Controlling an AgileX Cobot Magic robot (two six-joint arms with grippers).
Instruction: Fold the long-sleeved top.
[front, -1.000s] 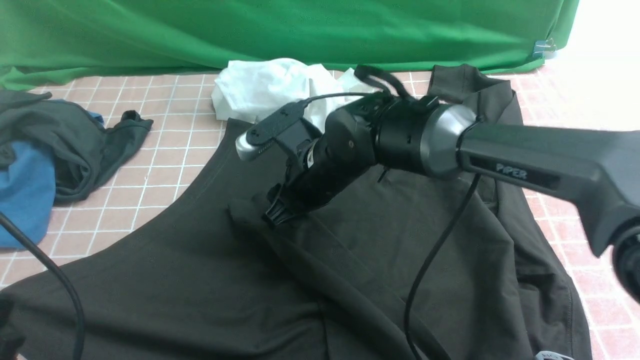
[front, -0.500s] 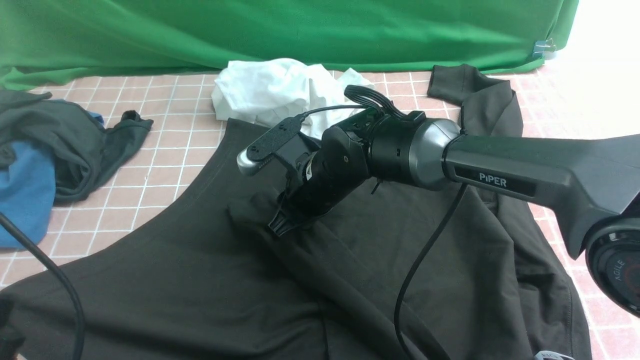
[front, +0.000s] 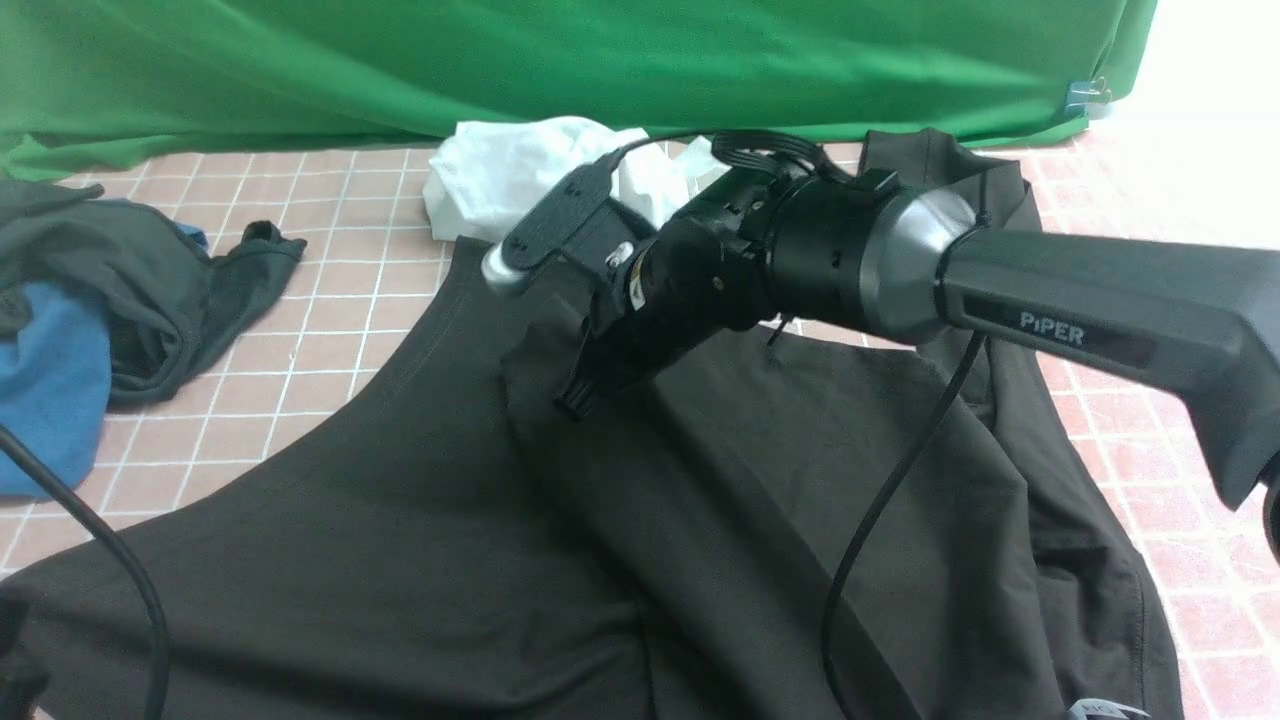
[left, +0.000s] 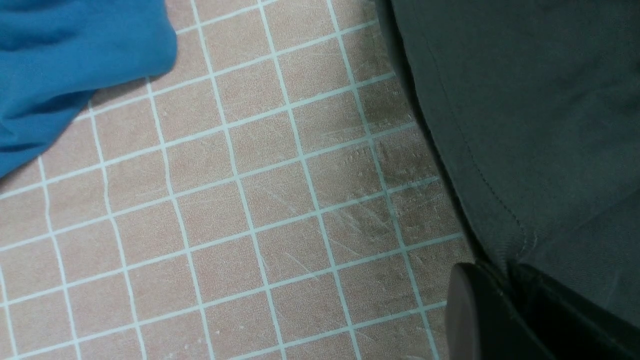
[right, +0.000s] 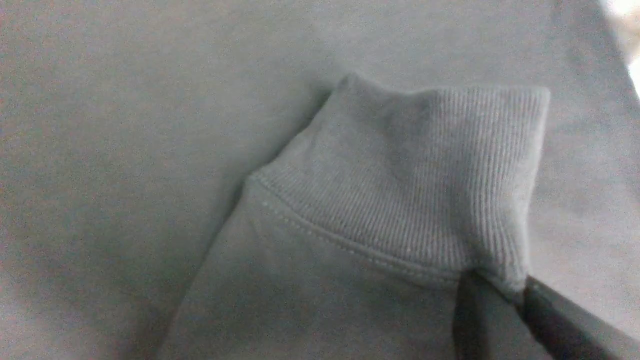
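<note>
The long-sleeved top (front: 400, 520) lies spread over the tiled table, dark black-brown, filling the near half of the front view. One sleeve (front: 700, 500) runs diagonally across its body. My right gripper (front: 575, 400) is shut on that sleeve's end and holds it slightly raised. In the right wrist view the ribbed cuff (right: 425, 175) shows clearly, with my right gripper (right: 500, 295) pinching its corner. My left gripper (left: 505, 272) is shut on the top's stitched hem (left: 480, 175) at the table; the front view does not show it.
A blue shirt (front: 50, 380) and a smaller dark greenish-grey garment (front: 150, 290) lie in a heap at the left. A crumpled white cloth (front: 520, 180) sits at the back before the green backdrop (front: 500, 60). The right arm's cable (front: 880, 520) hangs over the top.
My right gripper closed on the sleeve cuff, then rose and moved back and slightly right, drawing the sleeve end with it. The left side looks unchanged.
</note>
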